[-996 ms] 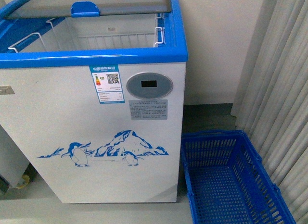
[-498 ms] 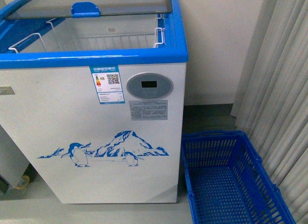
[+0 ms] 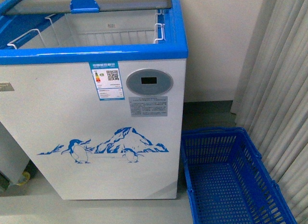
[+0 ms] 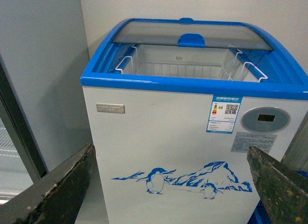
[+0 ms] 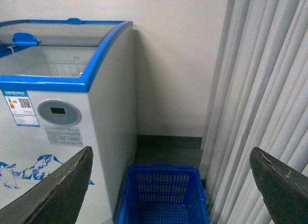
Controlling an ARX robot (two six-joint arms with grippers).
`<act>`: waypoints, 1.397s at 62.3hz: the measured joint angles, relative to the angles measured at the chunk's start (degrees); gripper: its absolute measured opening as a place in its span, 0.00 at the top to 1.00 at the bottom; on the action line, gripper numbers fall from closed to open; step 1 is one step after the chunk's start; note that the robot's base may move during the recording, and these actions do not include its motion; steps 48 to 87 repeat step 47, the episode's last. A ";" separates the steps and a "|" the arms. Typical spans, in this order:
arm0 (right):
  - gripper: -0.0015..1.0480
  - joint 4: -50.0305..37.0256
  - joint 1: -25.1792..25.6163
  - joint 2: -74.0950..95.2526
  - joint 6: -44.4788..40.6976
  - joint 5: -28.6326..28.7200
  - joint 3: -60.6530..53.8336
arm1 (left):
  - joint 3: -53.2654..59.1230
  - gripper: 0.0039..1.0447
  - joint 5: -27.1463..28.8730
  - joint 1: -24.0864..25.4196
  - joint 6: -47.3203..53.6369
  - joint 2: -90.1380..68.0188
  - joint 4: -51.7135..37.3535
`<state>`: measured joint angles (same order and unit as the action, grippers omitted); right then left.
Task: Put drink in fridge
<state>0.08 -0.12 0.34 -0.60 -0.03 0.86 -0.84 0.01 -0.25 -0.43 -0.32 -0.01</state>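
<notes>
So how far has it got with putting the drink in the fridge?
The fridge stands with its sliding lid pushed back, so the wire basket inside is reachable. No drink shows in any view: both grippers, left and right, are open and empty, and the blue crate looks empty too. Finding, grasping and placing the bottle remain.

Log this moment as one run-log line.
fridge: lid open, wire basket inside | drink: not visible | blue basket: floor, beside fridge | left gripper: open, empty | right gripper: open, empty
</notes>
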 joint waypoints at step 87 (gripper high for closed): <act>0.07 0.00 0.00 0.00 0.00 0.00 0.00 | 0.00 0.08 0.00 0.00 0.00 0.00 0.00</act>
